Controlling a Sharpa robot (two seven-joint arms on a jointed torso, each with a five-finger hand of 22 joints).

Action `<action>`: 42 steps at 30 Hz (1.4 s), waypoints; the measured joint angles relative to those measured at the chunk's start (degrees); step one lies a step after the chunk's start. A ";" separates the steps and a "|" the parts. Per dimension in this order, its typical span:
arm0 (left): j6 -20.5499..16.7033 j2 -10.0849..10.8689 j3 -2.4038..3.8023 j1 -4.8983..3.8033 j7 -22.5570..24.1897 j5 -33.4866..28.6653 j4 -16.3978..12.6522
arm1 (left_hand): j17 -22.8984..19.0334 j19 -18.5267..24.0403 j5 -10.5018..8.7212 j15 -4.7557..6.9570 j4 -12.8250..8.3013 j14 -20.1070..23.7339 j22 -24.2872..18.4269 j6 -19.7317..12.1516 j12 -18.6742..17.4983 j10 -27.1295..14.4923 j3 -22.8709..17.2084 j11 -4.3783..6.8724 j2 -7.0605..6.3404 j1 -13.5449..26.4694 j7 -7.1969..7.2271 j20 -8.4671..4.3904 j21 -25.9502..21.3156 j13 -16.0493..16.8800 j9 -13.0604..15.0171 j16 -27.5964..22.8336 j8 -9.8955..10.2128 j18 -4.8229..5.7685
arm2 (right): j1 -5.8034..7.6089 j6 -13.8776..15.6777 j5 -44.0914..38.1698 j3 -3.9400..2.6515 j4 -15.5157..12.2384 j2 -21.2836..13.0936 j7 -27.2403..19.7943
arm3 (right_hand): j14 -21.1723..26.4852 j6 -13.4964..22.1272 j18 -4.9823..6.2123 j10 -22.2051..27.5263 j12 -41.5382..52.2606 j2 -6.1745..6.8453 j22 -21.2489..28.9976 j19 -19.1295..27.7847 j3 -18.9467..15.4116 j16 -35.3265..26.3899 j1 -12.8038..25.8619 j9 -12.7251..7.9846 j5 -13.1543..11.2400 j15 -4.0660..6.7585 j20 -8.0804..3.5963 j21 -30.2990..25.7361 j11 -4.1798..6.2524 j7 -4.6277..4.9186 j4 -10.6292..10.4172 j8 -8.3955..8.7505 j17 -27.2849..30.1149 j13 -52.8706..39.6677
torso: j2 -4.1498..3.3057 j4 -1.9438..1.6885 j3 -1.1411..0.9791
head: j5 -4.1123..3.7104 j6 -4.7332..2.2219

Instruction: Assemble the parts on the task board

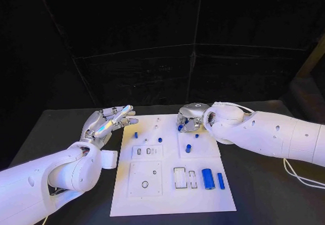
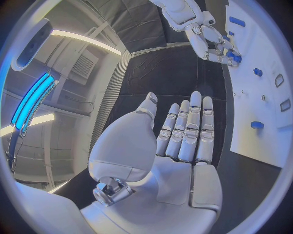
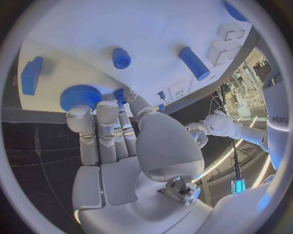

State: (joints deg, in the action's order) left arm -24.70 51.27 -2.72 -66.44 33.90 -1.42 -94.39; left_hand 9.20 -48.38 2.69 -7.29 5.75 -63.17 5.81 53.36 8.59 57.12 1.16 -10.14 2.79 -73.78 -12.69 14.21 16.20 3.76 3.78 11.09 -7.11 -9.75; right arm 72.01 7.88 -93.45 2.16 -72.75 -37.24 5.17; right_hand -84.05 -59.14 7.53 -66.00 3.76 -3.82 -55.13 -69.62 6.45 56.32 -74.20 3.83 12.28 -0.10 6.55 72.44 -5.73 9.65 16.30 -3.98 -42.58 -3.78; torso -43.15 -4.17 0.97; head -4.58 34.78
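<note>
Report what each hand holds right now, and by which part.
The left hand holds nothing, fingers spread beside the task board. The right hand pinches a small blue part at its fingertips; the exact spot is hidden.

My left hand [image 1: 108,123] is hovering just off the board's left edge near its far corner, palm sideways, fingers [image 2: 189,127] lying straight and side by side, holding nothing; my left arm is reaching in from the table's near left; my right hand [image 1: 191,117] is bending down over the board's far edge, fingertips [image 3: 100,111] curling onto a blue piece there; my right arm is angling in from the right.
</note>
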 measured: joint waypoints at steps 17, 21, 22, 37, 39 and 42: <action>0.21 0.06 0.00 -0.03 -0.19 0.03 0.06 | 0.05 0.00 0.00 0.00 -0.16 0.00 -0.07 -0.22 -0.21 -0.21 0.16 -0.21 0.00 0.00 -0.21 0.00 0.00 0.01 0.01 -0.27 0.22 0.00 | 0.03 2.94 -0.27 -0.01 -0.42 0.20 0.44 | 0.01 -4.23 -1.78 -5.77 0.61 -2.69 -11.62 -5.19 8.95 10.77 -0.42 0.00 -5.33 0.43 -1.08 7.15 1.64 -0.52 0.81 -1.17 -10.42 -0.29 | -0.37 -0.08 -0.11 | 0.17 0.04; 0.27 0.12 0.00 -0.05 -0.22 0.03 0.14 | 0.05 0.00 0.00 0.00 -0.16 0.00 -0.06 -0.22 -0.21 -0.21 0.16 -0.21 0.00 0.00 -0.20 0.00 0.00 0.01 0.01 -0.27 0.22 0.00 | 0.03 5.78 -0.17 -0.03 -1.25 0.20 0.58 | 0.01 -4.39 -1.79 -5.77 0.61 -2.66 -12.16 -5.34 9.62 11.45 -0.39 0.00 -5.28 0.43 -0.93 7.55 1.64 -0.56 1.39 -1.18 -10.84 -0.40 | -0.40 -0.08 -0.11 | 0.22 -0.13; 0.27 0.13 0.00 -0.05 -0.23 0.03 0.15 | 0.05 0.00 0.00 0.00 -0.16 0.00 -0.06 -0.22 -0.21 -0.20 0.16 -0.21 0.00 0.00 -0.20 0.00 0.00 0.01 0.01 -0.27 0.22 0.00 | 0.03 5.97 -0.16 -0.03 -1.27 0.23 0.60 | 0.01 -4.41 -1.79 -5.77 0.59 -2.64 -12.17 -5.34 9.63 11.45 -0.37 0.00 -5.27 0.43 -0.93 7.61 1.64 -0.54 1.39 -1.18 -10.84 -0.40 | -0.41 -0.08 -0.11 | 0.23 -0.16; 0.51 0.04 0.01 -0.11 -0.43 0.06 0.24 | 0.09 0.00 0.00 0.00 -0.25 0.00 -0.16 -0.22 -0.21 -0.21 0.26 -0.20 0.00 0.00 -0.20 0.00 -0.22 0.02 0.01 -0.27 0.22 0.01 | 1.62 12.53 0.50 -0.25 4.44 6.42 2.24 | 0.01 -4.85 -1.78 -5.74 0.21 -0.84 -12.71 -5.34 12.25 12.26 1.41 0.00 -5.46 0.43 -0.93 8.07 1.60 -0.94 -0.43 -0.43 -11.13 -0.37 | -0.92 -0.62 -0.07 | 0.25 -0.91; 0.54 0.06 0.01 -0.11 -0.45 0.06 0.21 | 0.09 0.00 0.00 0.00 -0.31 0.00 -0.19 -0.22 -0.42 -0.20 0.32 -0.20 0.00 0.00 -0.20 0.00 -0.22 0.02 0.01 -0.27 0.22 0.01 | 1.69 12.72 0.66 -0.25 5.28 7.30 2.32 | 0.01 -4.85 -1.78 -5.64 0.21 -0.73 -12.71 -5.34 12.26 12.52 1.30 0.01 -5.63 0.43 -0.93 8.07 1.50 -0.94 -0.44 -0.32 -11.19 -0.37 | -1.07 -0.74 -0.05 | 0.26 -0.97; 0.57 0.07 0.01 -0.11 -0.48 0.06 0.18 | 0.09 0.00 0.00 0.00 -0.31 0.00 -0.19 -0.22 -0.43 -0.20 0.32 -0.20 0.00 0.00 -0.20 0.00 -0.22 0.02 0.01 -0.27 0.22 0.01 | 1.74 12.82 0.85 -0.25 6.38 8.39 2.39 | 0.01 -4.85 -1.77 -5.64 0.21 -0.60 -12.77 -5.33 12.36 12.52 1.17 0.00 -5.64 0.43 -0.93 8.07 1.51 -0.94 -0.54 -0.22 -11.24 -0.37 | -1.30 -0.90 -0.04 | 0.11 -1.02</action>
State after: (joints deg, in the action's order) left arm -24.12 51.34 -2.71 -66.55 33.43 -1.36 -94.21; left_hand 9.29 -48.37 2.69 -7.29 5.44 -63.17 5.62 53.14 8.16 56.91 1.48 -10.34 2.80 -73.79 -12.89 14.21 15.98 3.78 3.79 10.82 -6.89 -9.74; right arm 73.75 20.71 -92.60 1.91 -66.36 -28.85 7.55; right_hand -84.04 -63.99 5.76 -71.64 3.97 -4.42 -67.90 -74.96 18.81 68.84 -73.03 3.83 6.65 0.33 5.62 80.51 -4.22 8.70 15.76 -4.19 -53.82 -4.15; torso -44.45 -5.07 0.93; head -4.47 33.76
